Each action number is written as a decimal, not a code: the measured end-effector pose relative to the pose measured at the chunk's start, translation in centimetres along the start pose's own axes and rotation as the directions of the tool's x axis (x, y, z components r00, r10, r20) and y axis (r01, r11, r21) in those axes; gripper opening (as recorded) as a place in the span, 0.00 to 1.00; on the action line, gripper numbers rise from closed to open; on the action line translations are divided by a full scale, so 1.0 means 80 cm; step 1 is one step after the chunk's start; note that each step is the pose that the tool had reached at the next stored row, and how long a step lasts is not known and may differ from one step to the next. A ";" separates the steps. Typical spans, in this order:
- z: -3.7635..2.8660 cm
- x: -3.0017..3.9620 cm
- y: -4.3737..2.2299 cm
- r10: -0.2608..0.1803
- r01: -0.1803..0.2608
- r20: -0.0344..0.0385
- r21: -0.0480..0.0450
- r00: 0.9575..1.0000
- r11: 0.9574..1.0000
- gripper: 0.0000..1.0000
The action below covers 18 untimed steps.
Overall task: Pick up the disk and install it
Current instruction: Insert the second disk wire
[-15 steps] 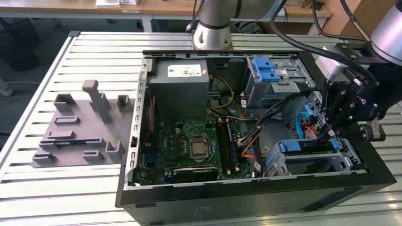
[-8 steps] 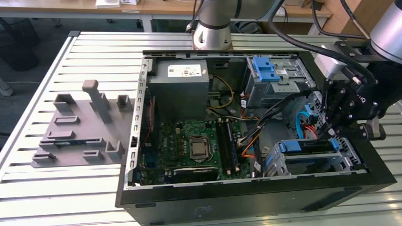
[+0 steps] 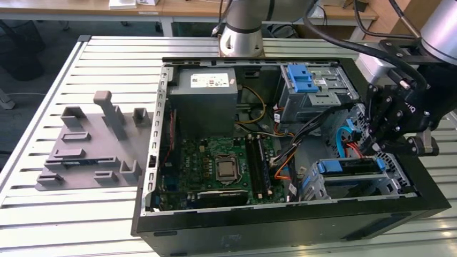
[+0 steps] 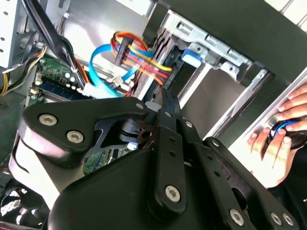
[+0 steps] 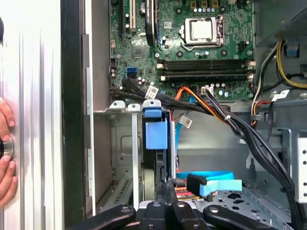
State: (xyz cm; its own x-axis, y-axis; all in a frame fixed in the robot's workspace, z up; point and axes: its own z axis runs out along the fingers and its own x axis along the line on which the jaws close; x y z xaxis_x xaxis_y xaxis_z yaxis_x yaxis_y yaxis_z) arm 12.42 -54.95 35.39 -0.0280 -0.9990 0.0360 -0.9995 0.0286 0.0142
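The PC case (image 3: 286, 225) lies open on its side on the slatted table (image 3: 107, 53), taking up the half toward the exterior view's right. The disk (image 3: 348, 167) is already down in the metal drive cage at the case's front corner, the one nearest the table's edge on the exterior view's right. You can see its blue rail and tab at the top of the cage. In the first wrist view the disk (image 5: 155, 160) stands on edge in that cage as a dark slab under the blue tab, with an empty bay between it and the case wall.

The gripper (image 3: 365, 145) hangs over that same corner of the case. In the first wrist view the gripper (image 5: 166, 188) has its fingers pressed together with no gap between them. The tips are right at the disk's end edge, and I can't tell if they actually touch it. They aren't wrapped around anything.

A blue flat cable (image 5: 211, 183) and a bundle of coloured wires (image 4: 139, 60) run just beside the cage. The motherboard (image 3: 221, 163) fills the middle of the case, with the grey power supply (image 3: 207, 101) along its back edge.

A grey fixture plate (image 3: 89, 144) sits near the table's other edge, right next to the case. Somebody's hand (image 4: 276, 139) rests on a round button on the table just outside the case wall (fingers spread over it).
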 end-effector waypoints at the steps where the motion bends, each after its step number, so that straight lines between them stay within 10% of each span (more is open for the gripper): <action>1: 0.0001 0.0001 0.0026 0.000 0.000 0.000 0.000 1.000 1.000 0.11; 18: -0.0307 -0.0031 0.0179 -0.003 0.003 0.000 0.001 1.000 1.000 0.11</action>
State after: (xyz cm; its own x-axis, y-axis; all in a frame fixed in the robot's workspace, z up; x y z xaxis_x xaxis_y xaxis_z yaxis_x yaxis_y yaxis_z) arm 11.04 -54.58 37.85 -0.0247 -0.9991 0.0359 -0.9996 0.0252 0.0135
